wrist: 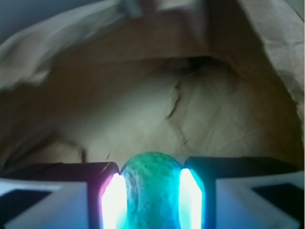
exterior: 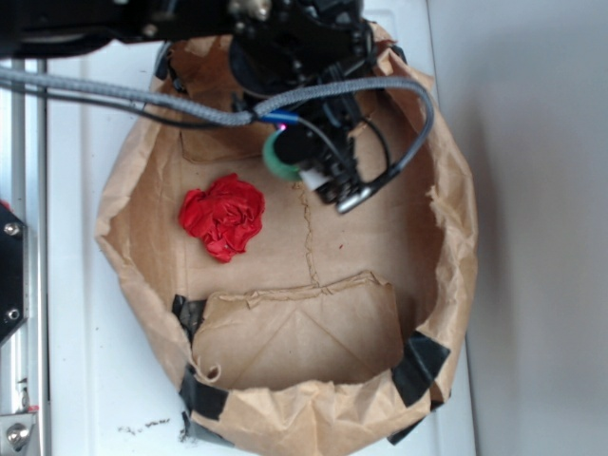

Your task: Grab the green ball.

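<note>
Wrist view shows the gripper (wrist: 152, 191) with its jaws clamped on the green ball (wrist: 152, 186), inside a brown paper bag (wrist: 214, 109).

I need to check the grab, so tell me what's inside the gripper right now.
The green ball sits between the gripper's two lit fingers, touching both. Behind it lies brown paper bag wall. The ball's underside is out of view.
</note>
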Robot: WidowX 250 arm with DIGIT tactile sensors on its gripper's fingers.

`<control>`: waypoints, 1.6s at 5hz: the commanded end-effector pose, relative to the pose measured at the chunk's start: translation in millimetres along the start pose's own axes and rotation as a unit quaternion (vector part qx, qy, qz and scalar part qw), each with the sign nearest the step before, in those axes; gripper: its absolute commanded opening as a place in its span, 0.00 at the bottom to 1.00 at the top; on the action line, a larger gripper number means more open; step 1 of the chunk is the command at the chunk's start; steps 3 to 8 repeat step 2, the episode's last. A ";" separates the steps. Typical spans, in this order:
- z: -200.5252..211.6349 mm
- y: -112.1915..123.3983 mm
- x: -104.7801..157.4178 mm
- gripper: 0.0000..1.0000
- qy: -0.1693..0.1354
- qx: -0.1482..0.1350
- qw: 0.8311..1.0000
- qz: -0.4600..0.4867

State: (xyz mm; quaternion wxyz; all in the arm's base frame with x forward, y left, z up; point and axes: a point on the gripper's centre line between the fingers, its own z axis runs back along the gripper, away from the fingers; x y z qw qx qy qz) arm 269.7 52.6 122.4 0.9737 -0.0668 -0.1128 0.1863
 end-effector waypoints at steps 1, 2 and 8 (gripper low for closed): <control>30.6 -28.8 -4.3 0.00 -0.012 0.080 0.995 -0.054; 32.7 -32.4 -7.3 0.00 -0.043 0.108 0.993 -0.036; 32.7 -32.4 -7.3 0.00 -0.043 0.108 0.993 -0.036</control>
